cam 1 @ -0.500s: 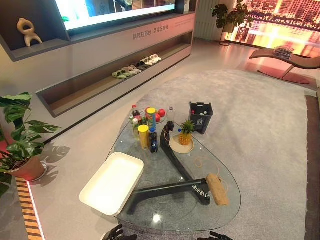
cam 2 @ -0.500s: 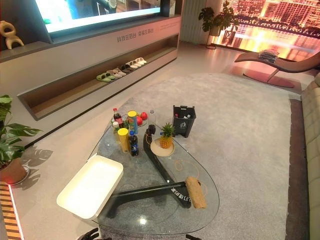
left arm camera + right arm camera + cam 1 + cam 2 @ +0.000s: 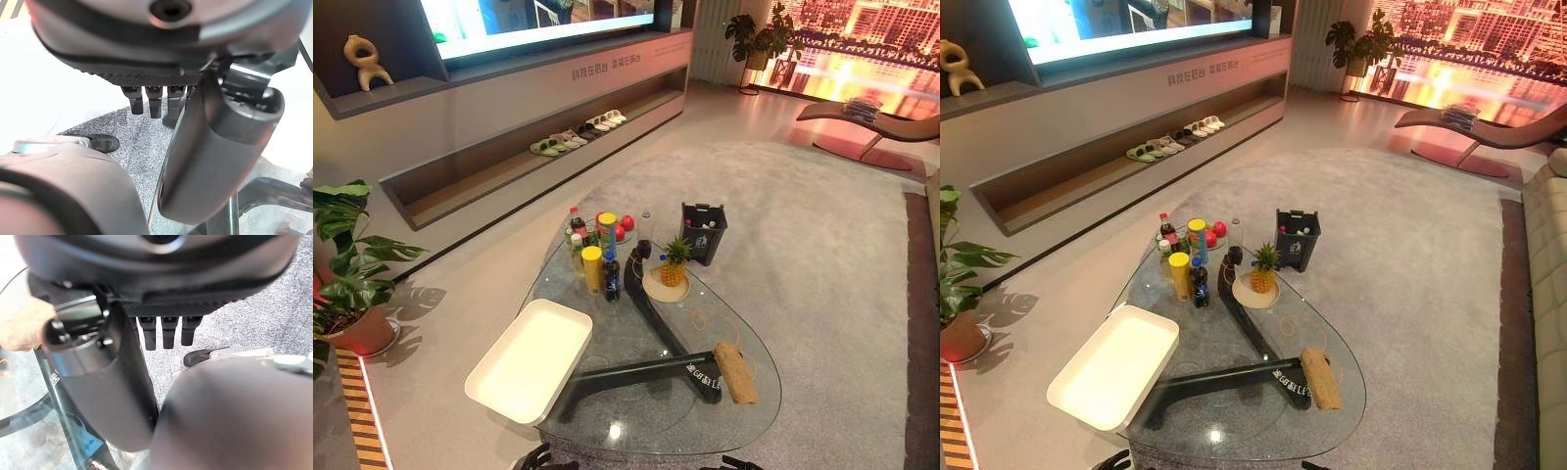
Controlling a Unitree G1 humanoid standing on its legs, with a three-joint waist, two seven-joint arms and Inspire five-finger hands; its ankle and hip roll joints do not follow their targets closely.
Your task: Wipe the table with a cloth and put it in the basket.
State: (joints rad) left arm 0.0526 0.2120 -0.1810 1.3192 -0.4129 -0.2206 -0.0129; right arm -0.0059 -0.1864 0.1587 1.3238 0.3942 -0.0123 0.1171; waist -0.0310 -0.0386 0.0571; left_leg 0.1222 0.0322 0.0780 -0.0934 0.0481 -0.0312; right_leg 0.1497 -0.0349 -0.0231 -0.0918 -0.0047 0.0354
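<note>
The cloth (image 3: 734, 371), a tan roll, lies on the glass table (image 3: 641, 419) close to its near right corner, just inside the right edge and above the end of a dark leg seen through the glass. No hand touches it. The right wrist view catches it as a tan patch beyond the thumb.

The white basket (image 3: 530, 358), shallow and rectangular, sits at the table's left edge, overhanging it, well apart from the cloth.

Both hands hang low, just off the table's near edge. The left hand (image 3: 154, 77) is by the near left corner, its fingers (image 3: 155, 102) loose and straight, the thumb out beside them, nothing in its hold. The right hand (image 3: 168, 307) is off the near edge toward the right corner, its fingers likewise relaxed and empty.

At the far corner of the table stand bottles (image 3: 613, 277), a yellow can (image 3: 593, 266) and red apples (image 3: 626, 224). A pineapple (image 3: 674, 262) on a plate stands near the right edge.

Beyond the far corner, on the grey carpet (image 3: 822, 255), stands a dark bin (image 3: 705, 233). A potted plant (image 3: 352, 269) is on the floor to the left.
</note>
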